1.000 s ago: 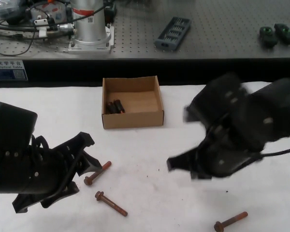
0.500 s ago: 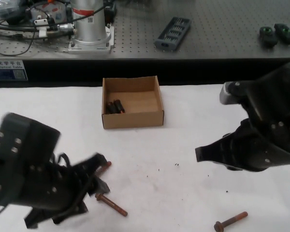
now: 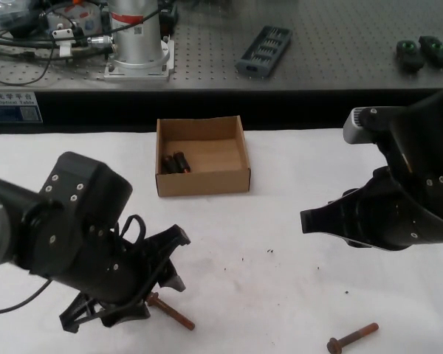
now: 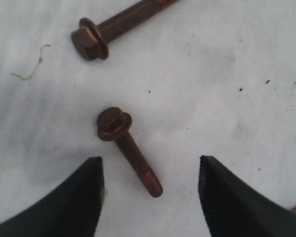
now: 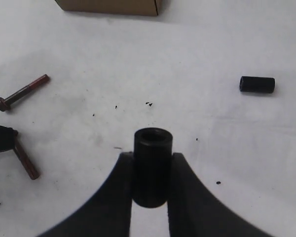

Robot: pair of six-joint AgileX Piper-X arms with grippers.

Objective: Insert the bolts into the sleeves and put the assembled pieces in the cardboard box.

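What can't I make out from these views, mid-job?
High view: the dark pieces in the cardboard box are too small to count or judge assembled.
High view: the left arm covers one bolt; the left wrist view's edge cuts off its shaft.
High view: the right arm covers the sleeve in the right tool.

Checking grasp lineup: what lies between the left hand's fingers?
A bolt on the cloth, touching neither of the left hand's open fingers; left wrist view shows it.

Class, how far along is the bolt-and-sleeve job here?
Done: dark pieces lie in the cardboard box. In hand: the right hand grips a sleeve; the left hand, open, hangs over a bolt. Left: joining them, plus a second bolt, a third bolt and a loose sleeve.
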